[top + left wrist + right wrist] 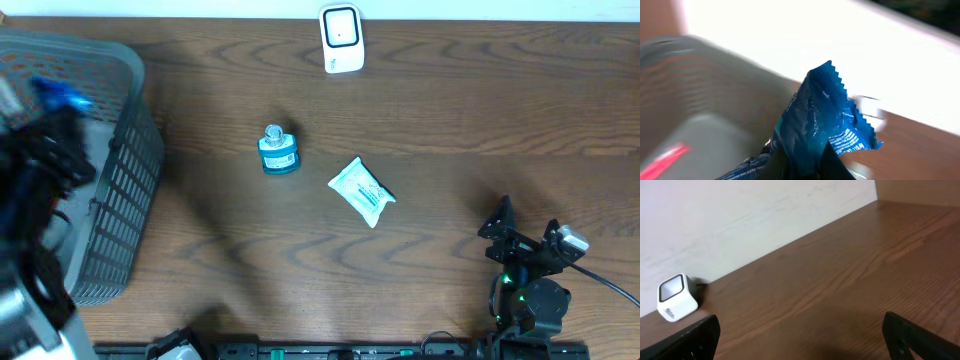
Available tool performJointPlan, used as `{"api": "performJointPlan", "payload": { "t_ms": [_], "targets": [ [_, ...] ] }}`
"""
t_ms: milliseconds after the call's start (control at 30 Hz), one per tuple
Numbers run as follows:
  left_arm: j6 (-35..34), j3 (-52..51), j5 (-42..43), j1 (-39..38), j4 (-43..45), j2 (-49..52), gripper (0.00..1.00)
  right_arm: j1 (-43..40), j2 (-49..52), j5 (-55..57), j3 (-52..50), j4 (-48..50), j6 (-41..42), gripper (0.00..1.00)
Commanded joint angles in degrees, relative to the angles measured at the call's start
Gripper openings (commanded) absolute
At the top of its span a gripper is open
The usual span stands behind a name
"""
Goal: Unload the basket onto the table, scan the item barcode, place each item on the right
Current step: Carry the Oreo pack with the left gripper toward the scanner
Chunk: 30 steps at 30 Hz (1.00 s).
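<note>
A crinkled blue packet (825,120) with white print and a serrated top edge is pinched in my left gripper (807,162), which is shut on its lower part. Overhead, the packet (60,97) shows above the grey basket (125,190) at the table's left end, with the left gripper (52,115) just below it. The white barcode scanner (341,40) stands at the far edge of the table, also seen by the right wrist as a scanner (676,298) against the wall. My right gripper (525,240) rests open near the front right, with nothing between its fingers (702,335).
A small blue bottle (277,150) stands mid-table, and a white wipes pack (361,190) lies to its right. Something red (670,155) lies blurred on the basket floor. A white wall (740,220) runs along the table's far edge.
</note>
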Motion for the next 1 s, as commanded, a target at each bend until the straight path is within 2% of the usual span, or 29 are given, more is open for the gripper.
{"api": "performJointPlan", "payload": {
  "t_ms": [0, 167, 400, 733, 900, 967],
  "targets": [
    [-1.11, 1.18, 17.03, -6.47, -1.09, -2.86, 0.08, 0.81, 0.13, 0.13, -0.15, -0.07, -0.74, 0.99],
    [-0.37, 0.94, 17.09, -18.69, -4.00, -3.26, 0.07, 0.81, 0.13, 0.13, -0.15, -0.07, -0.74, 0.99],
    [-0.42, -1.55, 15.58, -35.82, -3.21, 0.37, 0.07, 0.81, 0.13, 0.13, -0.15, -0.07, -0.74, 0.99],
    [-0.63, -1.86, 0.63, -60.48, 5.14, 20.22, 0.07, 0.81, 0.13, 0.13, -0.15, -0.07, -0.74, 0.99],
    [-7.74, -1.86, -3.72, -67.60, 15.19, 31.58, 0.07, 0.81, 0.13, 0.13, -0.15, -0.07, -0.74, 0.99],
    [-13.53, -1.86, -3.76, -69.33, 21.44, 36.37, 0.07, 0.81, 0.13, 0.13, -0.15, -0.07, -0.74, 0.99]
  ]
}}
